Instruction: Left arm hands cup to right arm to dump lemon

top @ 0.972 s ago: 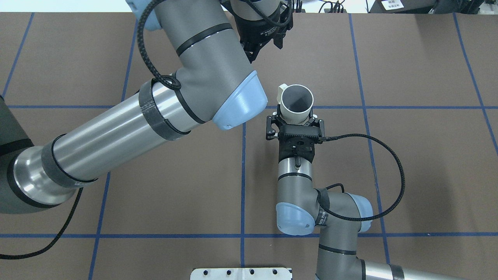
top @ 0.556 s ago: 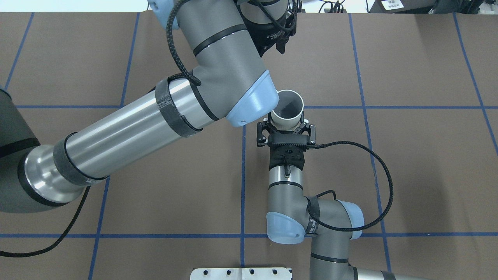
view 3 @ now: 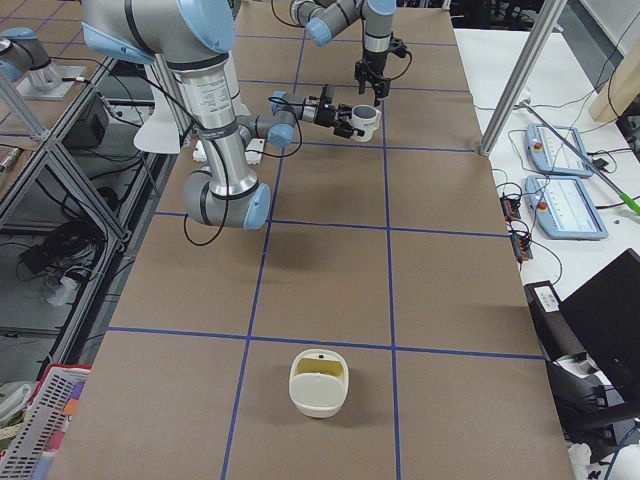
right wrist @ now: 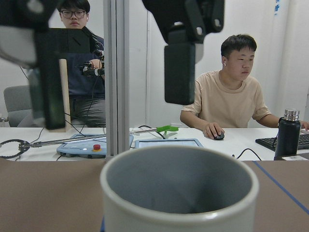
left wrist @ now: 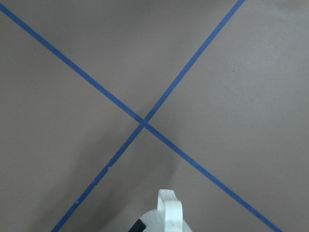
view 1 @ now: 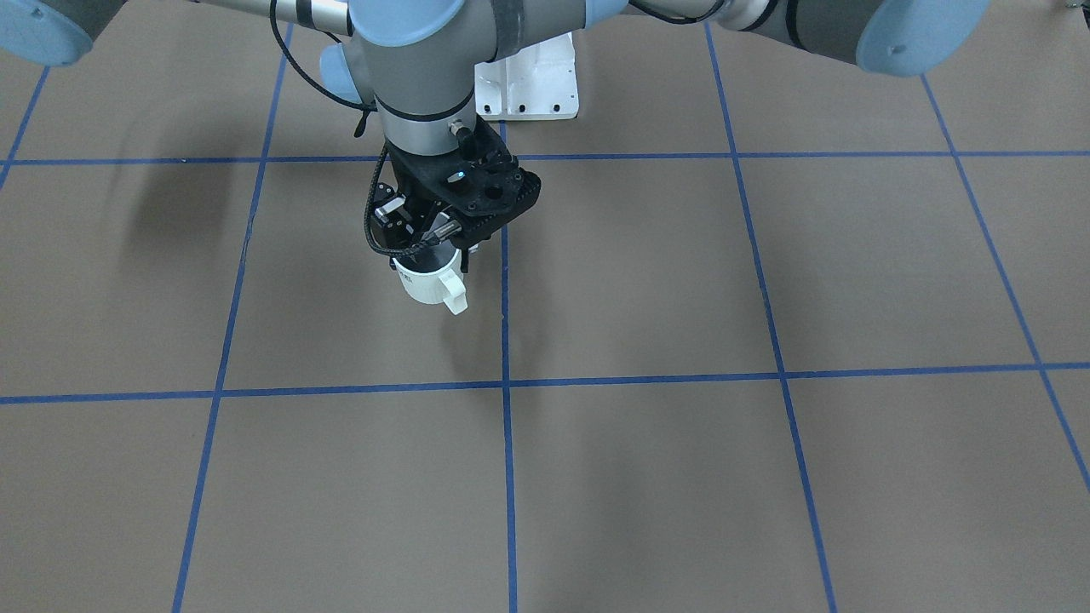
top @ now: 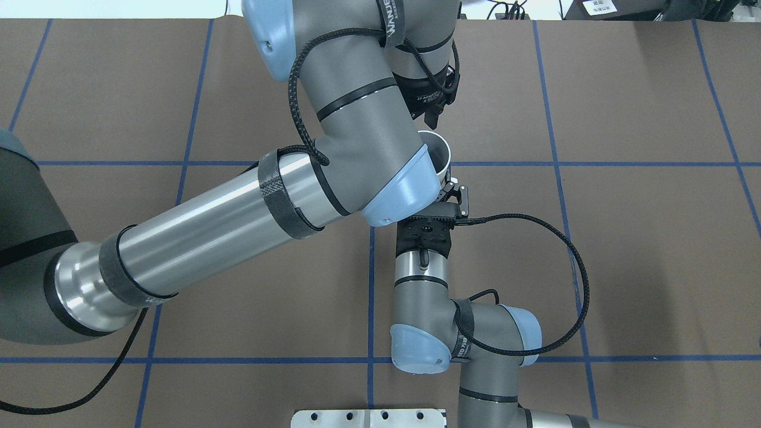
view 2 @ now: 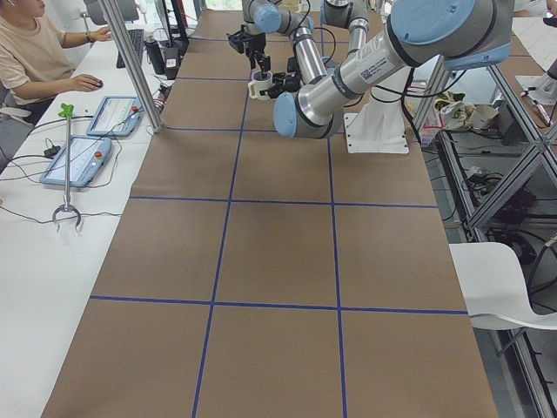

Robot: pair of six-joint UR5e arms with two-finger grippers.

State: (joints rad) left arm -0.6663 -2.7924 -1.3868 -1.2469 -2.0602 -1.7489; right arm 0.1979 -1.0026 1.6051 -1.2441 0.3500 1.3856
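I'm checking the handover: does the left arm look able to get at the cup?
Probably yes: the left end effector hangs open above the cup, nothing between them; the right end effector grips only its side.

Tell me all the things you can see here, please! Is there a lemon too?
small white mug with a loop handle: one, white, grey inside, held in the air above the table.
cream oblong tub: one, cream, on the table towards its end on the robot's right.
brown table with blue tape lines: one, brown.
black bottle with a silver cap: one, black, on the white desk beyond the table.
people at the desk: two, one in a tan shirt, one in dark clothes.
lemon: none that I can see.
right gripper: one, black, shut on the mug's side.
left gripper: one, black, open, just above the mug.
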